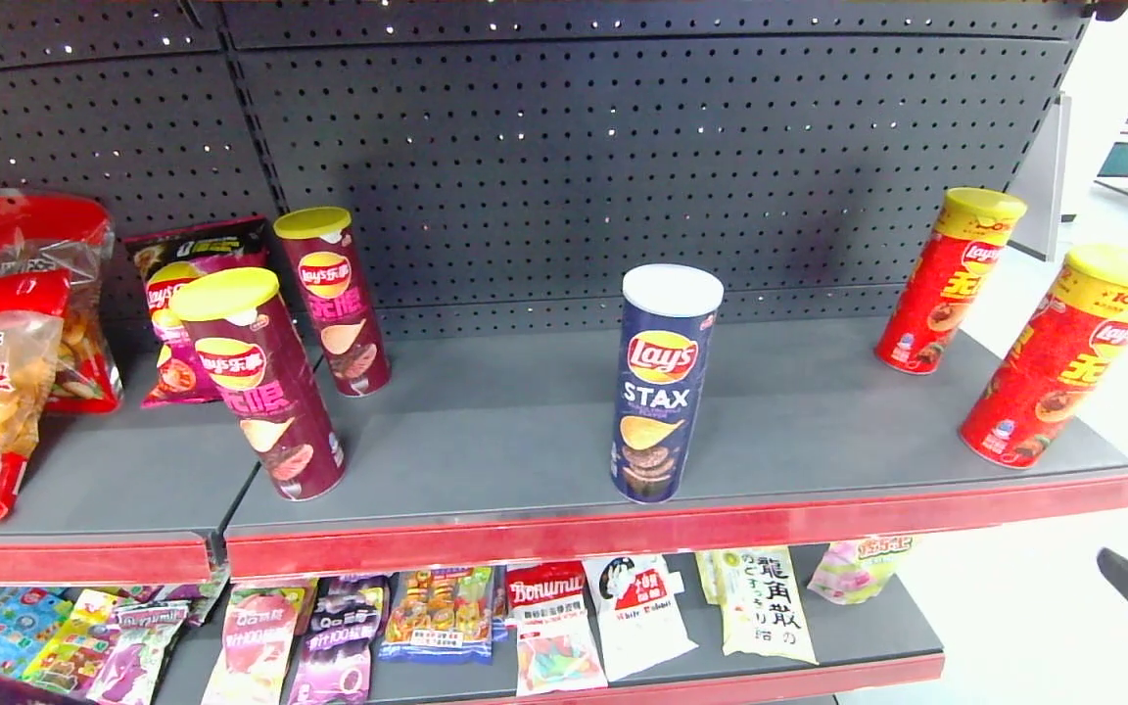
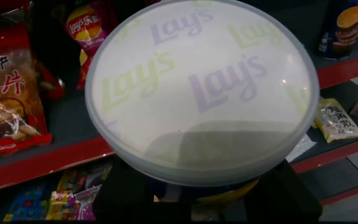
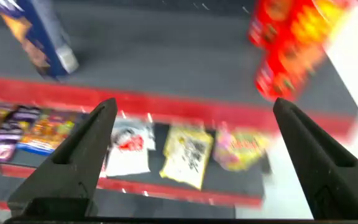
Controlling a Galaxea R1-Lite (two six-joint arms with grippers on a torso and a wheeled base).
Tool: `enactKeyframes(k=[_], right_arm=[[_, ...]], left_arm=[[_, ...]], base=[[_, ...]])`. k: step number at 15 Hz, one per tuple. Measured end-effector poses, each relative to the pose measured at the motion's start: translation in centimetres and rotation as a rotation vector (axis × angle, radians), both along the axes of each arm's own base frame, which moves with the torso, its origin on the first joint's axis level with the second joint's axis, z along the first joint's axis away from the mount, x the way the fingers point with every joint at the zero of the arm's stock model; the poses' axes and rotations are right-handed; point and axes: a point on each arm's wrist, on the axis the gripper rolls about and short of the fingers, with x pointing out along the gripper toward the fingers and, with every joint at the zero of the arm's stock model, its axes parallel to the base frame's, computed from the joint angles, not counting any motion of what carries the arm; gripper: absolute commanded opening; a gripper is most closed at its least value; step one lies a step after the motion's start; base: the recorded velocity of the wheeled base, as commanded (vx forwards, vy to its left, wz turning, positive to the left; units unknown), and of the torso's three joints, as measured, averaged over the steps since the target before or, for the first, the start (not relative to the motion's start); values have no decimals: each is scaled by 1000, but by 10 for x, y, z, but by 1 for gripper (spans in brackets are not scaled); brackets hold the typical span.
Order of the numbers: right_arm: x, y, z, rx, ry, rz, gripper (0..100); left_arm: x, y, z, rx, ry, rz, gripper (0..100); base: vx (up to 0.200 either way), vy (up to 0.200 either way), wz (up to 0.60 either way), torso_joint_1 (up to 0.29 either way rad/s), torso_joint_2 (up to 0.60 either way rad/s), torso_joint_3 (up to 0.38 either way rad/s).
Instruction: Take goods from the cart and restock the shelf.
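- Left wrist view: the left hand (image 2: 204, 194) is pinching a held can (image 2: 201, 87). Its dark fingers (image 2: 126, 194) press on either side of the blue body just under the wide white lid.
- The held can is off the shelving, out in front of the red front edge of the upper shelf (image 2: 48, 158). Snack bags (image 2: 8, 106) lie on that shelf behind it.
- Right wrist view: the right hand (image 3: 194, 106) is spread wide, its two dark fingers (image 3: 73, 162) well apart with nothing between them. It hangs in front of the upper shelf's red front edge, and the packets (image 3: 185, 152) on the lower shelf show through the gap.
- Head view: a blue can (image 1: 664, 382) stands upright near the front edge of the upper shelf (image 1: 525, 441), about midway along it.
- Two maroon cans with yellow lids stand towards the left end. The front maroon can (image 1: 256, 382) is close to the front edge, and the rear maroon can (image 1: 334, 299) is nearer the perforated back panel.
- Two red cans with yellow lids stand at the right end. The rear red can (image 1: 951, 279) is towards the back, and the corner red can (image 1: 1063, 357) is close to the front right corner.
- A maroon bag (image 1: 182, 294) leans just behind the front maroon can.
- The lower shelf (image 1: 868, 627) carries a row of flat packets along its front edge.
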Motion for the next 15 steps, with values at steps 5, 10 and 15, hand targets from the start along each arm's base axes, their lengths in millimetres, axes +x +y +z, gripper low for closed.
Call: enactKeyframes(k=[5,10,15], right_arm=[[-60,-11,-48,-13,5,-43,100],[-66,-10,-80,29,-8,175,100],[-65,-9,-81,36,0,1,100]], left_arm=[[-2,-1,-2,-6,-3,-27,0],[-3,0,-3,-3,-8,10,0],[-2,0,-4,-2,-5,31,0]], base=[[0,0,0,0,0,0],[0,0,0,0,0,0],[0,0,0,0,0,0]])
